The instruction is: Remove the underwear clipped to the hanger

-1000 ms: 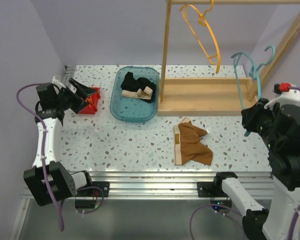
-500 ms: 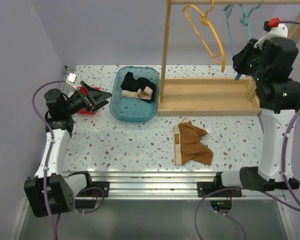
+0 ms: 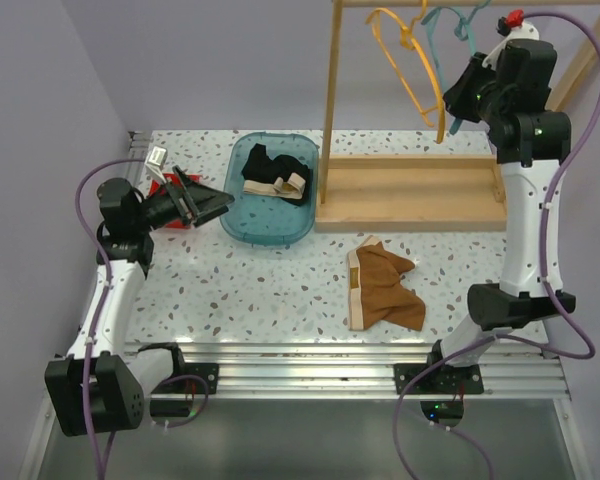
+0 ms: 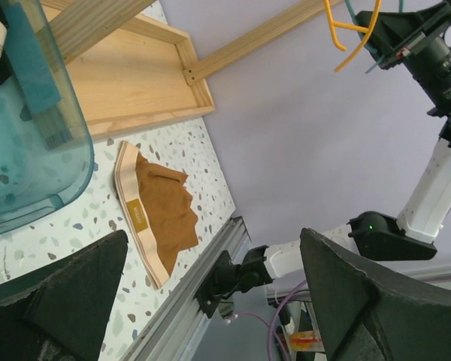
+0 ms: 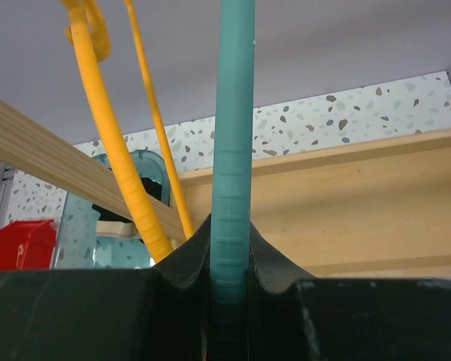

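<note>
The soft, light rust-brown underwear [image 3: 385, 292] is lying on the worktop [image 3: 270, 290] at five o'clock of the tub [image 3: 238, 215] holding the black pair [image 3: 268, 168], its waistband [image 3: 354, 290] likely grippiest; the left pincer [image 3: 208, 203] is gaping empty, the right pincer [image 5: 231, 252] pinching the teal hanger [image 5: 233, 113].

Right hand [image 3: 456, 100] grips teal hanger [image 3: 445, 14]

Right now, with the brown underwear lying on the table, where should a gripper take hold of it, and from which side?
Pinch the beige waistband on the left edge of the brown underwear, coming straight down from above. The cloth lies flat on the table, so nothing can slide under it from the side. The waistband is its thickest, straightest part, and probably the surest pinch.
</note>
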Controlling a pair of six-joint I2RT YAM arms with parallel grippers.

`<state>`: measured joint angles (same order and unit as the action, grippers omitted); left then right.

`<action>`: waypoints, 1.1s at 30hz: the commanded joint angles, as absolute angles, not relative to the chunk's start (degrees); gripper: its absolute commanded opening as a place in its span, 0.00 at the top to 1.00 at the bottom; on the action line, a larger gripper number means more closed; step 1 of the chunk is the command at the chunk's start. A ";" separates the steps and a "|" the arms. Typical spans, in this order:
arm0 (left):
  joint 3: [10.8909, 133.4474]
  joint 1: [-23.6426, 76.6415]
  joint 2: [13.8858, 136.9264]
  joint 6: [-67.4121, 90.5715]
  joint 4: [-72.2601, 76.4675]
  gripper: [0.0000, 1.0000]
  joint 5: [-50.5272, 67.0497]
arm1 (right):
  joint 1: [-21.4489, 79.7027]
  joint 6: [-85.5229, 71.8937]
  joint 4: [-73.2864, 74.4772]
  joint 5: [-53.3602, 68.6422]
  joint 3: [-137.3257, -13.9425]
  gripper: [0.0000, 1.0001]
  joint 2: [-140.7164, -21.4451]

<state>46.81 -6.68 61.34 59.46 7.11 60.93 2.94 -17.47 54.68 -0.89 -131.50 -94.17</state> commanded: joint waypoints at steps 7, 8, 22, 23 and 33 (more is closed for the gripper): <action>46.49 -5.45 64.24 69.34 25.21 0.00 69.16 | 2.81 -18.54 55.19 -1.05 -128.68 0.83 -90.45; 47.45 -5.10 64.77 69.95 26.27 0.00 69.52 | 2.81 -18.37 55.72 -1.32 -127.54 0.78 -89.22; 64.50 24.05 76.70 39.75 -8.32 0.00 47.97 | 2.81 -18.01 68.99 -13.27 -113.67 0.02 -67.61; 66.69 26.95 78.21 35.55 -12.87 0.00 44.59 | 2.73 -19.24 69.95 -13.88 -111.12 0.02 -63.24; 87.18 56.94 107.10 31.45 -28.65 0.00 -0.85 | 2.81 -22.93 77.60 -6.15 -82.11 0.02 -35.36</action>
<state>82.11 53.56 102.87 33.28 -20.78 17.56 2.94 -21.23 73.06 -8.73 -85.91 -39.09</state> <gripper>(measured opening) 0.999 0.983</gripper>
